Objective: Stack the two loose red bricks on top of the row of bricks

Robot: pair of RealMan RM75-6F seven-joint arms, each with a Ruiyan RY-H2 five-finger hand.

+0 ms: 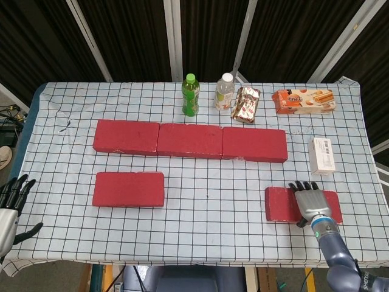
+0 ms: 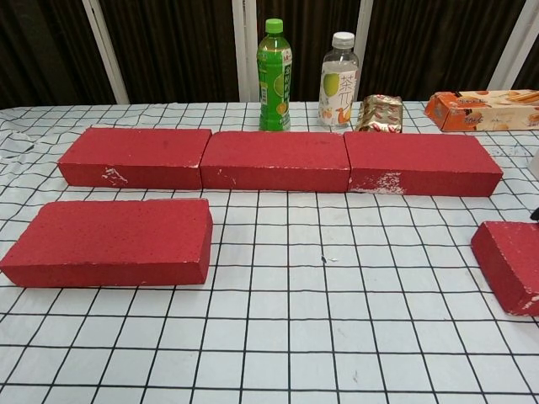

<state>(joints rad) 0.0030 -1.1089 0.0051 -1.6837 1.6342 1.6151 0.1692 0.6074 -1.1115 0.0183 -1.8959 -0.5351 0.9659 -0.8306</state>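
Red loose brick (image 1: 283,204) lies flat near the tabletop's (image 1: 231,194) front right; the right hand (image 1: 310,200) rests over it, fingers extended, apparently not yet gripping. Curl fingers round both long edges before lifting toward the brick row (image 1: 189,140)

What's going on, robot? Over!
Right hand resting on right loose brick, grip unclear. Left hand open, off the table edge. Left loose brick untouched. Row of bricks bare on top, nothing blocking.
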